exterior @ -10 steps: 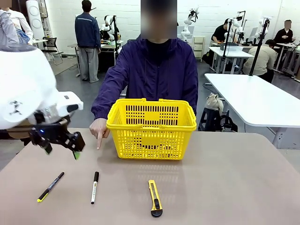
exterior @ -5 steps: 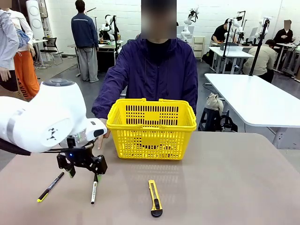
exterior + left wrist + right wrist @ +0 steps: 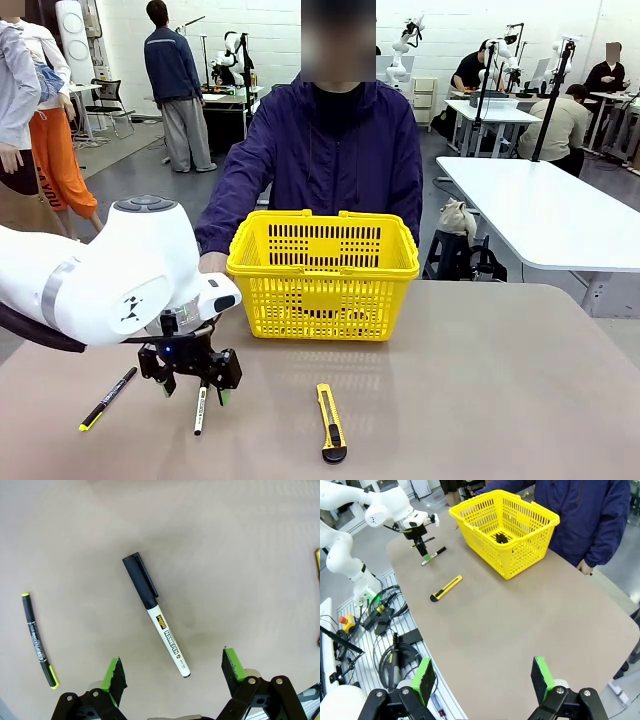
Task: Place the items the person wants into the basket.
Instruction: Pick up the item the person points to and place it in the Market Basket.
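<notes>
Your left gripper (image 3: 172,672) has its jaws spread apart, one green pad on either side of the white marker (image 3: 158,617), which lies flat on the counter (image 3: 240,555) at the centre of the left wrist frame, black cap toward the top. In the front view that gripper (image 3: 194,388) sits at lower left, just over the marker. Your right gripper (image 3: 482,680) also stands with jaws apart, above bare counter. The yellow basket (image 3: 323,272) stands mid-frame, before the person (image 3: 330,160).
</notes>
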Controlling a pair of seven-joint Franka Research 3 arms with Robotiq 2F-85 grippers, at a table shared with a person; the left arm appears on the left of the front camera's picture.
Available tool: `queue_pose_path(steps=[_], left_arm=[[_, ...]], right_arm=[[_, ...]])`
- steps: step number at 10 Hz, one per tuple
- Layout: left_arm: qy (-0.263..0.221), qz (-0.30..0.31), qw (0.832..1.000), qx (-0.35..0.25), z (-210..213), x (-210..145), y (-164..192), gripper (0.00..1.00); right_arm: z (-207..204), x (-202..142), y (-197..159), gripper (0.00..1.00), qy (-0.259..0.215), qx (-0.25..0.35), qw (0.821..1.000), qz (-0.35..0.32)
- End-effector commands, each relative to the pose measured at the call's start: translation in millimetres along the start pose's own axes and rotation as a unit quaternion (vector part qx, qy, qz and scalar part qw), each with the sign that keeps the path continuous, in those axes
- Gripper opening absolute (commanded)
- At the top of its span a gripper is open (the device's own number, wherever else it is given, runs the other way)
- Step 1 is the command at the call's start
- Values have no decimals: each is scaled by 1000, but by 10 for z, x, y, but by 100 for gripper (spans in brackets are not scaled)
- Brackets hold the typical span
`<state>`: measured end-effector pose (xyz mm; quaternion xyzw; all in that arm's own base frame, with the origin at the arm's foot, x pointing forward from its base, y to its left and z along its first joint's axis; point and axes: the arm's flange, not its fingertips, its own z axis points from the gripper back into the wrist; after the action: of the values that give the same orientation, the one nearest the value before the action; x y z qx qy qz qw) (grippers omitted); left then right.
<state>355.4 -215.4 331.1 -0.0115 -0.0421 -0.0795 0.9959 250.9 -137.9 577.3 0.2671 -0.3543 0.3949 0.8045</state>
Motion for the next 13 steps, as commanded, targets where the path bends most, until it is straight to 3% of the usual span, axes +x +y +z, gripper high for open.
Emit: queue_pose_path(steps=[1,12,13], left_arm=[[-2,15,1000,9,-137,-187,-24,100],[16,22,999,17,-341,-131,8,100],[5,12,1000,11,-322,-137,7,68]], right_arm=[[-11,-2,-17,100,-9,5,1000,3],[-11,-2,-17,100,-9,5,1000,3],[-11,-2,-17,100,-9,5,1000,3]])
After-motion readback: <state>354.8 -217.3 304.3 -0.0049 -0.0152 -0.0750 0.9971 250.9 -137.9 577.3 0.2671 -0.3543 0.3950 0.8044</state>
